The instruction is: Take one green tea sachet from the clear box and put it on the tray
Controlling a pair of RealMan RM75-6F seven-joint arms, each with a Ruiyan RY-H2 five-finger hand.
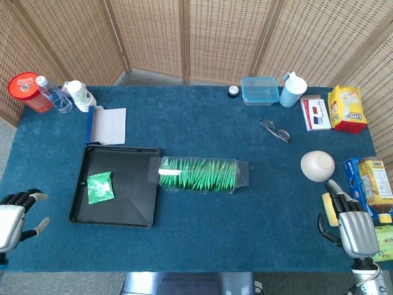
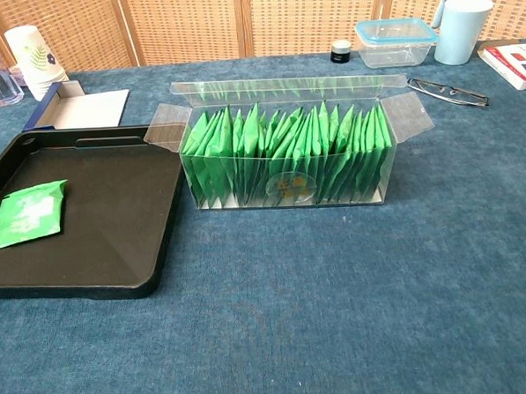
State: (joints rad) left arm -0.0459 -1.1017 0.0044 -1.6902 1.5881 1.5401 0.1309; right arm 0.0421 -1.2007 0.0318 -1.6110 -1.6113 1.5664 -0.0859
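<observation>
A clear box stands open in the middle of the blue table, packed with several upright green tea sachets. Left of it lies a black tray with one green sachet flat on its left part. My left hand hovers at the table's near left corner, fingers apart, holding nothing. At the near right edge my right hand is likewise empty with its fingers spread. Neither hand shows in the chest view.
Glasses, a lidded plastic container, a blue jug and a white bowl sit on the right. Snack boxes line the right edge. A bottle, paper cups, a red lid and an open blue box stand far left.
</observation>
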